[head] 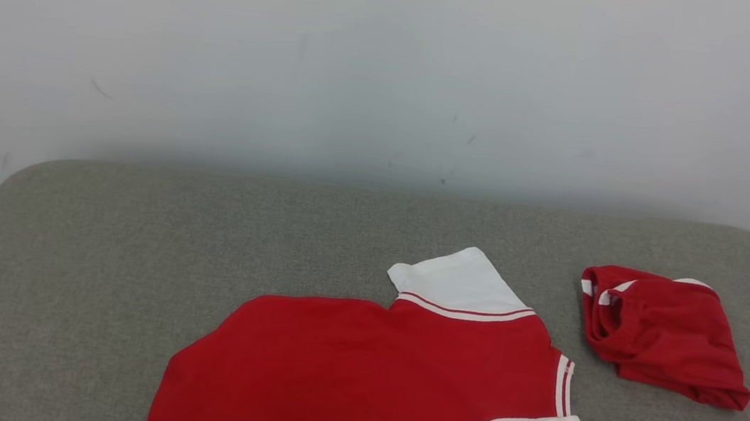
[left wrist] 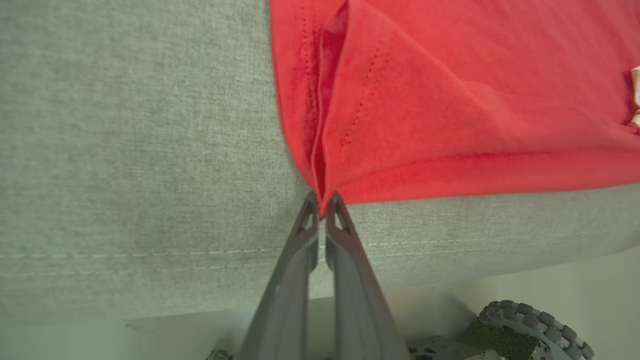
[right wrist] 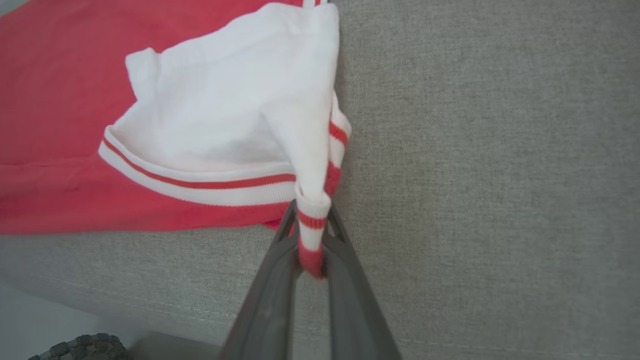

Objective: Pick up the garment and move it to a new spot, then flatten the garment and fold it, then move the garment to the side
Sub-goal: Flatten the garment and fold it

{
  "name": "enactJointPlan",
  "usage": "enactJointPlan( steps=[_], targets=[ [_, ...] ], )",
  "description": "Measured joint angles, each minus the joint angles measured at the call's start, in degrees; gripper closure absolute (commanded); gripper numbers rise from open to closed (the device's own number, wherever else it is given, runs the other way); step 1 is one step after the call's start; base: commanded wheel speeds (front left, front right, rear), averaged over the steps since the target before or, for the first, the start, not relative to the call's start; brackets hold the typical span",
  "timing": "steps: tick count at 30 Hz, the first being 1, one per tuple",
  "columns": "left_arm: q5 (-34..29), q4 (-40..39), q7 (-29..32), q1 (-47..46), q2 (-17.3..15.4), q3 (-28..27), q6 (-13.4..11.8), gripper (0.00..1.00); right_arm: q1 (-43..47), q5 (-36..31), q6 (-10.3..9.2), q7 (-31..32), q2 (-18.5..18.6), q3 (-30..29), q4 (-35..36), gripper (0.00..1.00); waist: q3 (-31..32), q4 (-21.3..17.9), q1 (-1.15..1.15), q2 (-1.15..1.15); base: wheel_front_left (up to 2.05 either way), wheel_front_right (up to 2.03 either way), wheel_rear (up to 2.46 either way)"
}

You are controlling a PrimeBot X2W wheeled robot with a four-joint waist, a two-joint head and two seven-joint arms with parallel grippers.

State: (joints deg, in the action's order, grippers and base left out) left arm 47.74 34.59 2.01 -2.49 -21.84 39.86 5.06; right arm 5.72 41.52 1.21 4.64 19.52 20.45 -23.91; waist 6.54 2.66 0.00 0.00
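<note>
Robot at work on a shirt: the left gripper, rising from the bottom centre of its wrist view, was pinched tight on the lowest corner of the red garment. Its two dark fingers were pressed almost together, with only a fold of red cloth between the tips. From that corner the fabric fanned out toward the upper right of the frame, a line of stitching running up beside a deep crease.

The right gripper, at the bottom centre of its own view, was clamped on the ribbed cuff of a white sleeve, the cuff's red stripes showing between the fingers. The sleeve lay bunched over the red body at the upper left.

In the head view the garment lay spread at the lower centre of a grey upholstered surface, its other white sleeve pointing up toward a pale wall. A second red garment, folded small and trimmed in white, sat well apart at the right. A studded wheel showed at the lower right of the left wrist view, below the surface's seamed edge.
</note>
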Motion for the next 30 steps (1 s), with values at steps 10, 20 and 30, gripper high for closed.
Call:
enactJointPlan(
  steps=[10,20,30],
  targets=[
    [0.74,-1.57,1.49,0.96,-0.34,-0.59,-0.92,0.00,1.11,-0.35,-2.07,2.50,0.67,0.41,2.02,0.02,-0.23,0.40,0.00,0.00,0.00,0.00,0.00],
    [3.50,-9.91,0.81,2.00,-2.50,-3.20,-0.99,0.00,2.12,4.86,-0.67,2.91,1.21,-3.26,10.18,0.00,-0.19,0.19,0.00,0.00,0.00,0.00,0.00],
    [0.27,-16.38,-4.61,0.81,-5.22,-6.73,-4.70,0.00,-1.66,1.30,-2.87,2.36,2.72,-3.65,14.65,0.00,-0.60,0.21,0.01,0.00,0.00,0.00,0.00]
  ],
)
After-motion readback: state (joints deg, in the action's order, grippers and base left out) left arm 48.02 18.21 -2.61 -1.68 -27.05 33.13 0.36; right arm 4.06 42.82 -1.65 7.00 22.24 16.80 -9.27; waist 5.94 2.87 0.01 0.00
